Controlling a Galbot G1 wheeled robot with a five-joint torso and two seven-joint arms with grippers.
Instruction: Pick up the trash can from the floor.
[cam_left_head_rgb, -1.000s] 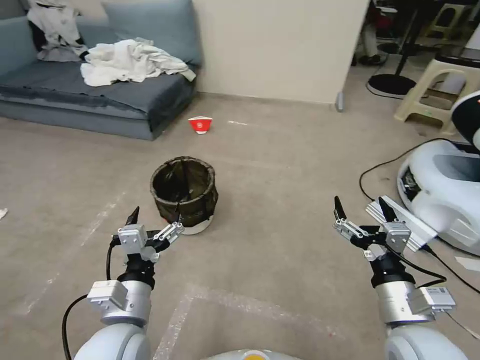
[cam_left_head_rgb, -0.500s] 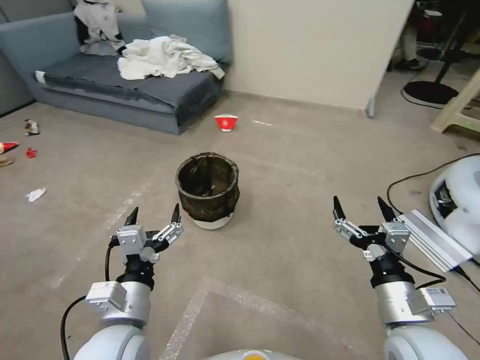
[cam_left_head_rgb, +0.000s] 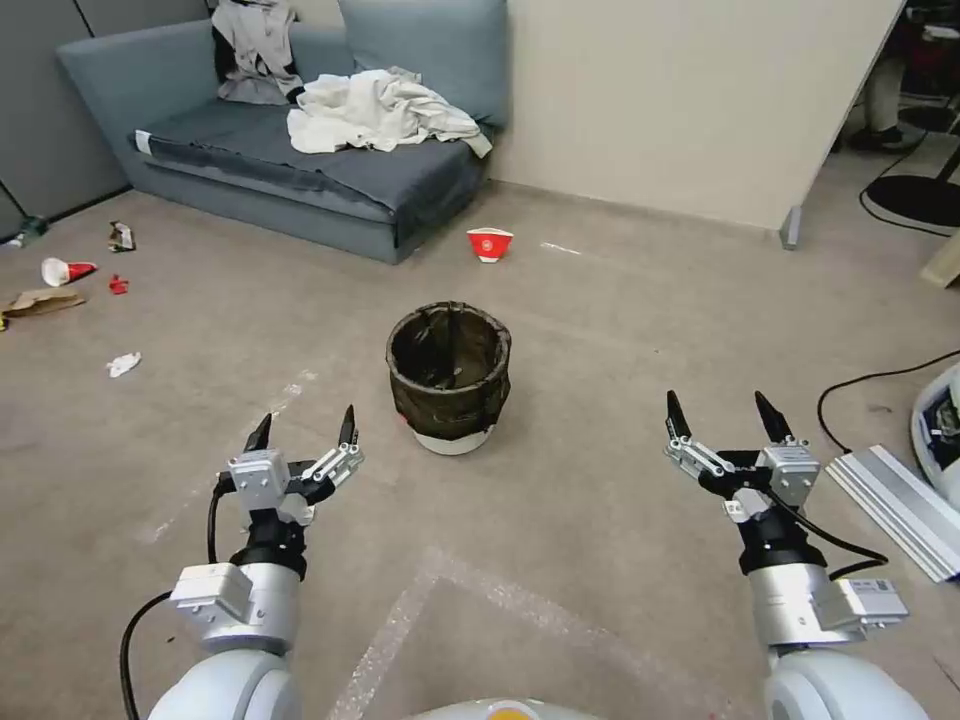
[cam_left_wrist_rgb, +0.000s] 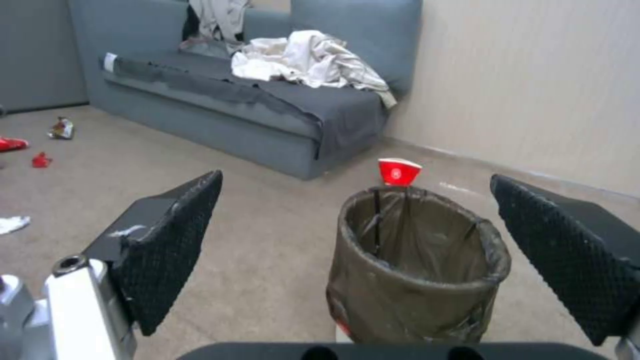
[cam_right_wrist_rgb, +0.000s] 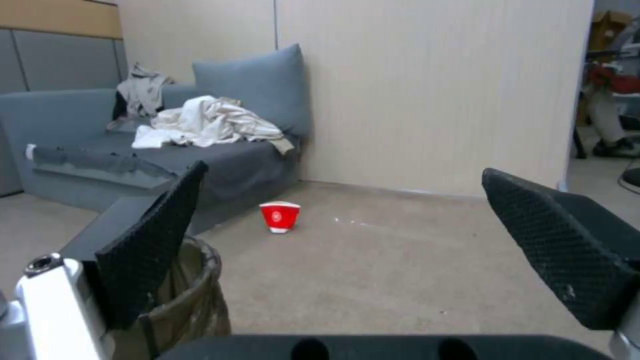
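A: Trash can first: where does it stand in the head view?
B: Upright on the floor, about midway across, ahead of both arms and touched by neither. A dark crinkled bag is folded over its rim and its white base shows below.
A: And the pincers?
B: The left pincer hangs low on the left, fingers spread wide, holding nothing, with the can ahead and to its right. The right pincer hangs low on the right, also wide and empty, well apart from the can.
A: Anything beyond the can?
B: A red-and-white paper cup on the floor farther back, near a grey-blue sofa with pale cloth heaped on it.
A: The left wrist view?
B: The trash can sits between the two black ribbed fingers, which stand wide apart and clear of it. The cup shows just behind its rim.
A: The right wrist view?
B: Fingers wide again. The trash can peeks out partly behind one finger, and the cup stands on open floor farther off
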